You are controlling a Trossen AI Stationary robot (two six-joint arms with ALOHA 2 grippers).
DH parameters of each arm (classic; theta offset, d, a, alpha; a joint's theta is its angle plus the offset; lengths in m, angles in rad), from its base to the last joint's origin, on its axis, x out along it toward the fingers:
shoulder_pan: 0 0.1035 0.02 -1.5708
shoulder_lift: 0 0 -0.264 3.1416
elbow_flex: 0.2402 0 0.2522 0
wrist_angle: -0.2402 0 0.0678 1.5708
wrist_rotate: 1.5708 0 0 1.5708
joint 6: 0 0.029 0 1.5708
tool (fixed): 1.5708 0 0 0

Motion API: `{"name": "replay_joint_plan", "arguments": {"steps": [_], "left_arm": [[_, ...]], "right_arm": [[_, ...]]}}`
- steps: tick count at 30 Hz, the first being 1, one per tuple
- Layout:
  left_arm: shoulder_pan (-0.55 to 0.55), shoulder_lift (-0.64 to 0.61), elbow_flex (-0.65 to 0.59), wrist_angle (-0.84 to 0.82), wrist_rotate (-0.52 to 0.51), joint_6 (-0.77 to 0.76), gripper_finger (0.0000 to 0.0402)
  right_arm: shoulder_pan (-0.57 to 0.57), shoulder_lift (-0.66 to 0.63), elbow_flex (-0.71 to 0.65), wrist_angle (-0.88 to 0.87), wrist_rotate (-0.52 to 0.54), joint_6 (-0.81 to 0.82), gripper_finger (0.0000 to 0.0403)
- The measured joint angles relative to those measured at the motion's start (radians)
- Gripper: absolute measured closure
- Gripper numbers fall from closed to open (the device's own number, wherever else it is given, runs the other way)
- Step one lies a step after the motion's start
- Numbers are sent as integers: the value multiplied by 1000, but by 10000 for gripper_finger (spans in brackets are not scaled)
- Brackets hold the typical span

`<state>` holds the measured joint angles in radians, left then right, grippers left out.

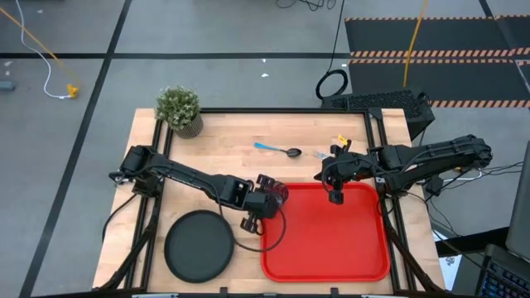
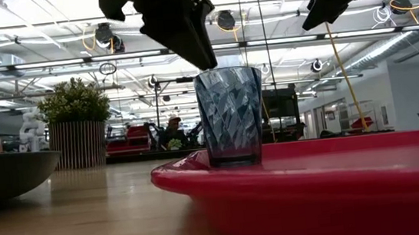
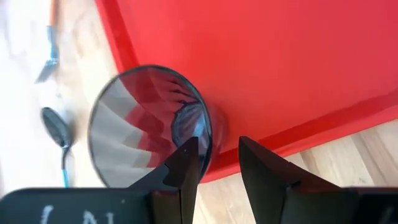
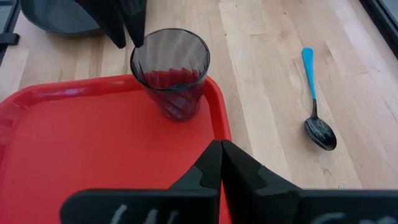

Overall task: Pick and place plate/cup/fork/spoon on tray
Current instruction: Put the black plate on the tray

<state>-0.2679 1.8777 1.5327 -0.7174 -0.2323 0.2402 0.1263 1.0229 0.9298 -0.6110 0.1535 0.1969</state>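
Note:
The clear cup (image 1: 278,192) stands upright on its base in the far left corner of the red tray (image 1: 331,248); it also shows in the low view (image 2: 230,115). My left gripper (image 3: 217,149) is open just above the cup, one finger over the inside of the rim and one outside. My right gripper (image 4: 221,152) is shut and empty above the tray's far edge (image 1: 335,195). The black plate (image 1: 199,246) lies flat on the table left of the tray. The blue-handled spoon (image 1: 277,150) and the orange-handled fork (image 1: 327,152) lie on the table beyond the tray. My left gripper's fingers (image 3: 186,165) stand astride the cup's rim (image 3: 208,134) on its near left side, coming from above and slanting down. The fingertips are at rim height in the low view (image 2: 206,62). I cannot tell whether they touch the rim.
A potted plant (image 1: 179,109) stands at the table's far left corner. The tray's middle and right part (image 1: 348,240) are bare. Cables and a black mat lie on the floor beyond the table.

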Motion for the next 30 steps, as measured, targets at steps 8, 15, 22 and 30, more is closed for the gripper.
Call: {"name": "replay_joint_plan", "arguments": {"steps": [8, 15, 22, 30], "left_arm": [[-49, -60, 0, -14, -97, -82, 284], [-100, -116, 0, -33, -121, -251, 284], [-210, -161, 0, -79, -201, -393, 284], [-322, -158, 0, -75, -226, -612, 284]], "right_arm": [[3, 0, -22, 75, 0, 25, 403], [55, 0, -121, 193, 0, 94, 403], [189, 0, -185, 269, 6, 205, 403], [384, 1, -239, 374, 137, 395, 403]]}}
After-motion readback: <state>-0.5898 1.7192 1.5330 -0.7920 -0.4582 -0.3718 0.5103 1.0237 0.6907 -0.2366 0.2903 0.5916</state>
